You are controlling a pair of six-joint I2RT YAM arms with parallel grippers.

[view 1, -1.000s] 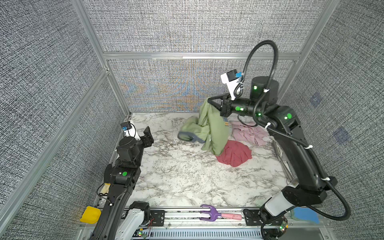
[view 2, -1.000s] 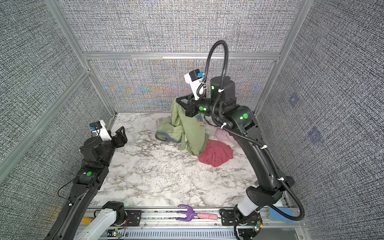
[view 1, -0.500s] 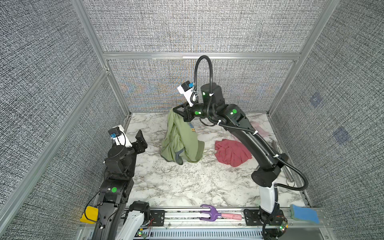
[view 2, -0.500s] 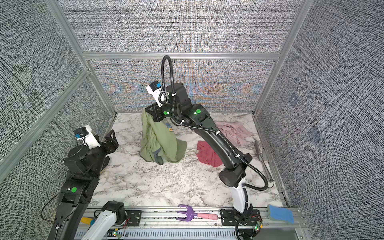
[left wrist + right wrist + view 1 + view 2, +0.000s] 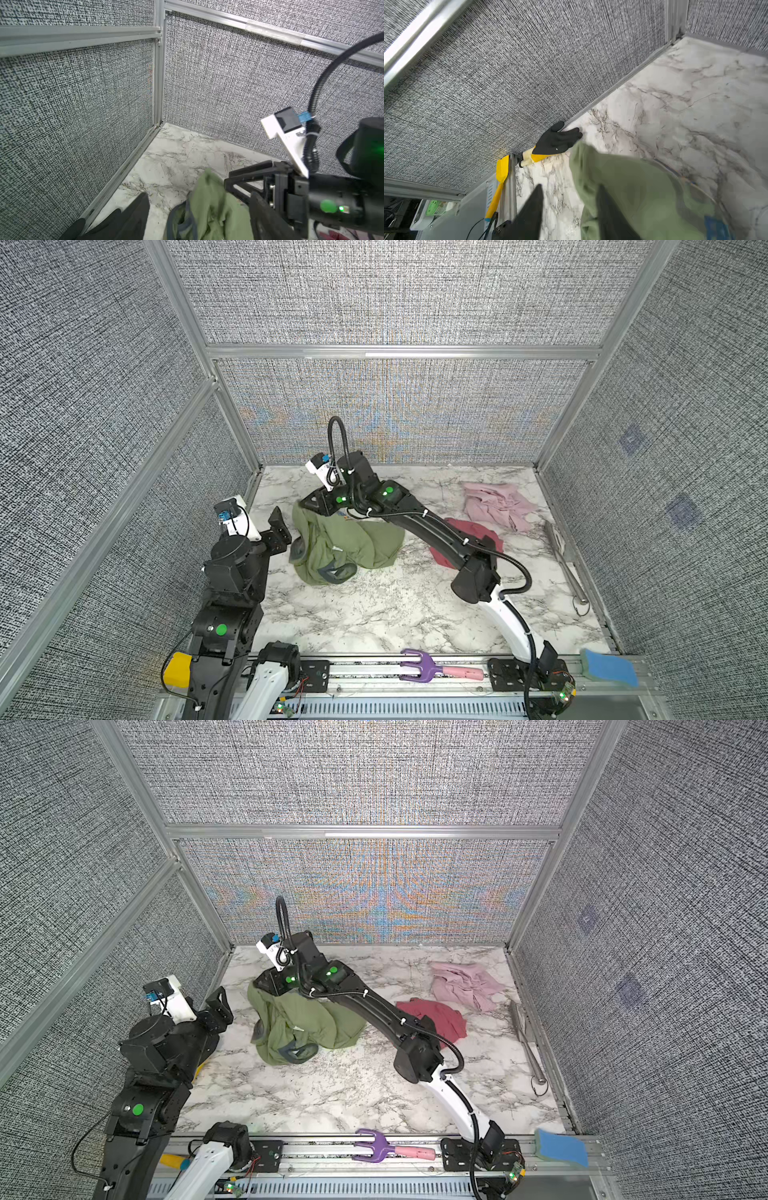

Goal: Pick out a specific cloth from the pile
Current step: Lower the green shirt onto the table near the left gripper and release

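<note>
Step, as we judge it: set-down of olive-green cloth (image 5: 349, 547), clear of other cloths. It lies heaped on marble table (image 5: 374, 614) near 10 o'clock from table centre, well apart from rose-red cloth (image 5: 469, 531) and pale pink cloth (image 5: 496, 502) toward 2 o'clock.

We advise straight lift with no sideways drag, so fold slips off.

Right gripper (image 5: 305, 504) at cloth's 11 o'clock edge: jaws parted, fold leaning on one finger (image 5: 610, 214), nothing pinched.

Left gripper (image 5: 279, 526) at cloth's 9 o'clock: jaws wide, empty.

Table (image 5: 374, 614) bears olive cloth (image 5: 353, 543), red cloth (image 5: 461, 526), pink cloth (image 5: 496, 504).
</note>
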